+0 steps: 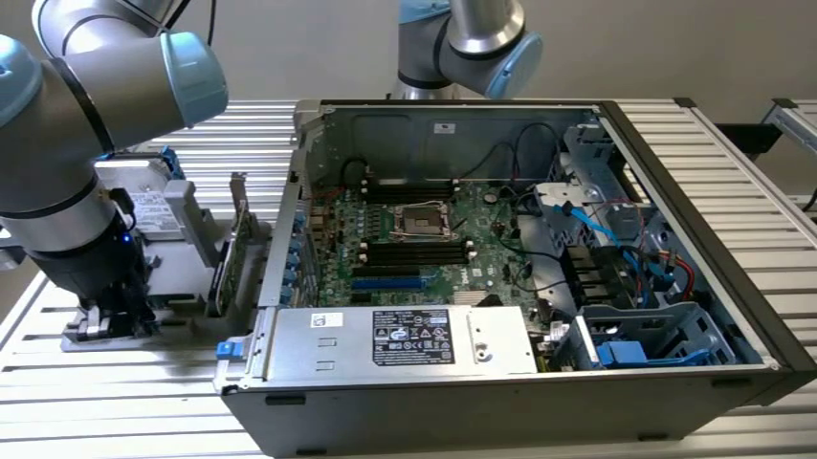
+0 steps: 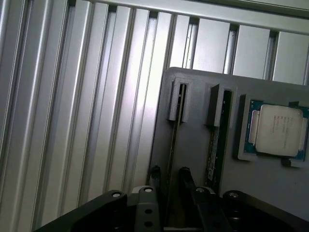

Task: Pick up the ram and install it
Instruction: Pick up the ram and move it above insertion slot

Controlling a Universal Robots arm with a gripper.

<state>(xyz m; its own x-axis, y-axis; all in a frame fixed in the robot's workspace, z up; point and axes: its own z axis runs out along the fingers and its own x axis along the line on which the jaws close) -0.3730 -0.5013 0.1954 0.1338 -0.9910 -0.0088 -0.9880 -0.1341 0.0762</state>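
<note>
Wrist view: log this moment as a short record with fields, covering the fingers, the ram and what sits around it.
gripper: open, low over the grey holder
fingers: one on either side of the ram; contact unclear
ram: on edge in its holder slot, not lifted
second stick: on edge in the neighbouring slot
processor: flat in the holder's recess
table: slatted metal, under the holder

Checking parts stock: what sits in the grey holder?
One ram stick and a second stick stand on edge in its slots; a processor lies in a recess beside them. The claw hides the sticks' near ends.
</note>
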